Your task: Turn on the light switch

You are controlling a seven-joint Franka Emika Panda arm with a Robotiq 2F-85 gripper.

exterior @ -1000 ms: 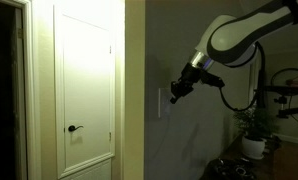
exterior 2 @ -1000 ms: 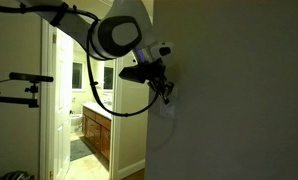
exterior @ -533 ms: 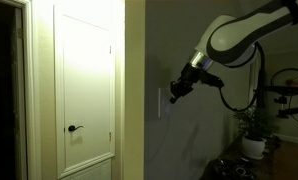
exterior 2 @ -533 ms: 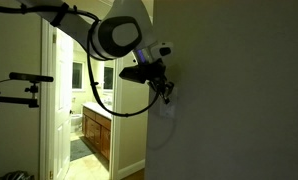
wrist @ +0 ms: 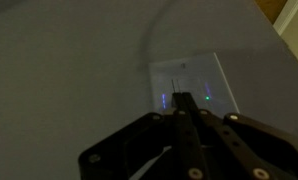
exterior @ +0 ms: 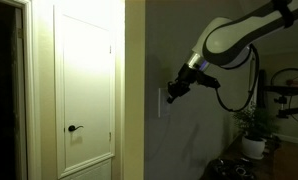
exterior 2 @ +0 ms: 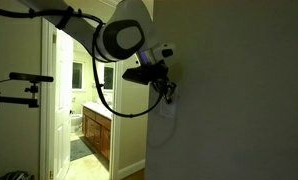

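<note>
Pale white light switch point(wrist: 194, 85) is facing the gripper point(wrist: 179, 118), fingers clenched on nothing. Approach appears in hand; next move is calling for a straight press.

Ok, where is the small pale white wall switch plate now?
In an exterior view the small pale white switch plate sits on the grey wall, right of the white door, just beyond the black gripper.

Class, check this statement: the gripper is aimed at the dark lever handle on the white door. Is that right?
No. The gripper is aimed at the light switch on the wall beside the white door; the dark lever handle is well away from it. An exterior view shows this.
</note>
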